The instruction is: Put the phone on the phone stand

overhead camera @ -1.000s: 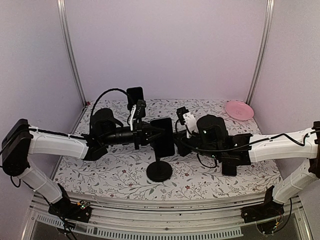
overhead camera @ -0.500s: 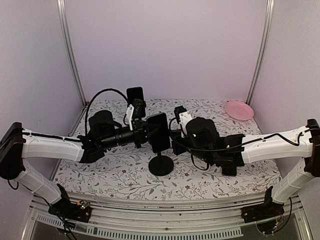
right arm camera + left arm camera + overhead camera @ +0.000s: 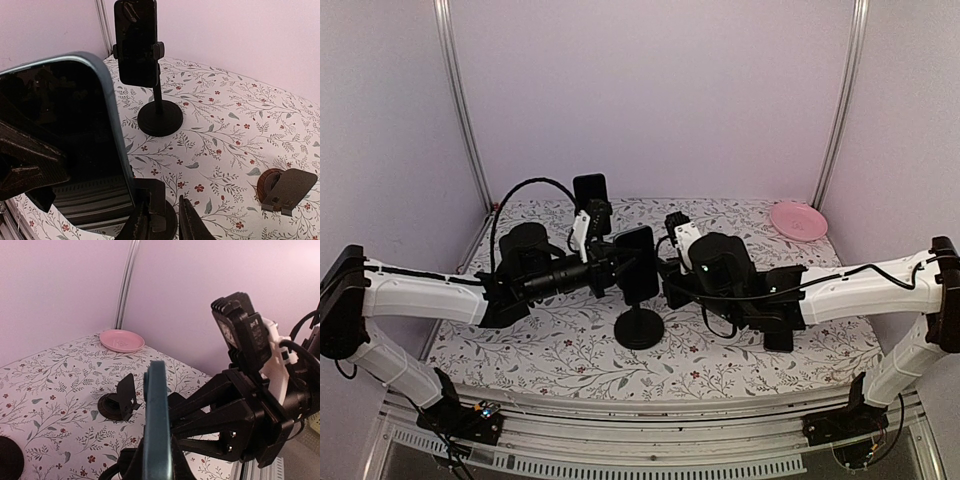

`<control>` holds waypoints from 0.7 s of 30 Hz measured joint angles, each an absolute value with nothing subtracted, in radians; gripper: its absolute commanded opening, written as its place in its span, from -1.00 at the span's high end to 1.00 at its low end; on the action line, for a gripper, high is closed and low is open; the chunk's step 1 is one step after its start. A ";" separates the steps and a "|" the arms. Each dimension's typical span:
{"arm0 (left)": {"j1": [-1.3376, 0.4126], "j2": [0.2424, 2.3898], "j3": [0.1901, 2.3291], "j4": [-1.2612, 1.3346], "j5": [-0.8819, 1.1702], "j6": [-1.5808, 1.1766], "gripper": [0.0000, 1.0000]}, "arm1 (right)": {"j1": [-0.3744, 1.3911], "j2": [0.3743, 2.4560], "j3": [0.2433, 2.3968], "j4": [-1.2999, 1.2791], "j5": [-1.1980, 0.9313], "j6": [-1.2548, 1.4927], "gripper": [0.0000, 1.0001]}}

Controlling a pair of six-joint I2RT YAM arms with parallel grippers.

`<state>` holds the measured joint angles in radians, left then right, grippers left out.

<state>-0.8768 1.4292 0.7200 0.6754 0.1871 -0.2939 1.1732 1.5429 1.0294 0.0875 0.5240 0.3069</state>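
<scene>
Now, top view: left claw (image 3: pixel 618 266) clamps the phone (image 3: pixel 638 262) upright, with the phone stand (image 3: pixel 639 330) just beneath; right claw (image 3: pixel 665 285) hovers beside the phone, above the stand.
Left wrist: phone edge-on in the claw's grip, held vertical to drop into the cradle.
Right wrist: jaws opening, clear of the stand's neck.

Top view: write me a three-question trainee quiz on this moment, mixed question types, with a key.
1. True or false: the phone lies flat.
2. Which tool grips it? A left tool; B right; C neither.
3. Fill in: the plate in the far right corner is ___ in colour.
Key: 1 false, it stands upright; 2 A; 3 pink.
</scene>
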 measured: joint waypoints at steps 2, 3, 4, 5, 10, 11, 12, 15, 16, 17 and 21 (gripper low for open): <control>-0.875 1.430 0.721 0.670 0.199 -0.288 1.00 | 1.169 1.536 1.029 0.069 0.520 0.295 0.35; -0.875 1.431 0.722 0.666 0.204 -0.286 1.00 | 1.168 1.532 1.027 0.062 0.520 0.292 0.31; -0.875 1.431 0.723 0.661 0.210 -0.284 1.00 | 1.167 1.527 1.027 0.052 0.517 0.290 0.30; -0.875 1.431 0.727 0.655 0.214 -0.282 1.00 | 1.165 1.522 1.026 0.041 0.513 0.285 0.28; -0.875 1.431 0.731 0.640 0.242 -0.279 1.00 | 1.160 1.499 1.021 0.002 0.485 0.281 0.21; -0.875 1.432 0.733 0.634 0.250 -0.279 1.00 | 1.158 1.490 1.016 -0.006 0.472 0.276 0.21; -0.875 1.433 0.736 0.628 0.259 -0.279 1.00 | 1.156 1.483 1.011 -0.009 0.461 0.272 0.21; -0.878 1.437 0.744 0.607 0.286 -0.279 1.00 | 1.151 1.454 0.989 -0.024 0.416 0.251 0.21; -0.879 1.439 0.748 0.603 0.294 -0.279 1.00 | 1.150 1.443 0.981 -0.030 0.402 0.242 0.21; -0.881 1.440 0.749 0.599 0.302 -0.279 1.00 | 1.150 1.431 0.973 -0.035 0.387 0.234 0.21; -0.889 1.443 0.756 0.586 0.303 -0.276 1.00 | 1.142 1.392 0.943 -0.036 0.321 0.212 0.22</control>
<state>-0.8886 1.4425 0.7555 0.5861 0.3027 -0.2756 1.1423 1.3918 0.9432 -0.0357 0.3206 0.2119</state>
